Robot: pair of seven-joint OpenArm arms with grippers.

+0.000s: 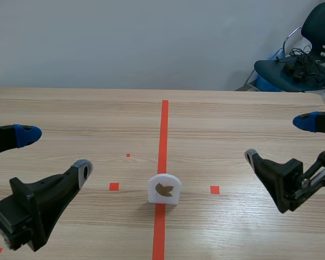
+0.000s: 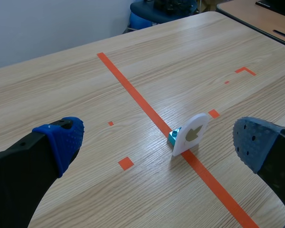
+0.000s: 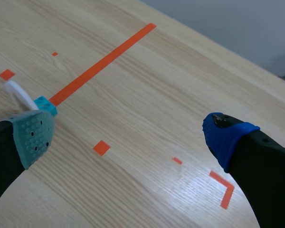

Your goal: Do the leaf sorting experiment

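A small white arched card (image 1: 164, 189) with a brown leaf shape on its face stands upright on the orange-red centre line, near the table's front. From the left wrist view the card (image 2: 191, 134) leans on a small teal block (image 2: 173, 137) behind it. The right wrist view catches the card's thin edge (image 3: 19, 94) and the teal block (image 3: 46, 105) beside my finger. My left gripper (image 1: 53, 153) hangs open at the table's left, apart from the card. My right gripper (image 1: 281, 140) hangs open at the right, also apart from it.
The light wooden table (image 1: 216, 119) carries small orange-red tape squares on either side of the card. A dark chair (image 1: 306, 59) with a tangle of cables stands beyond the table's far right corner. A second table edge (image 2: 261, 19) shows past the first.
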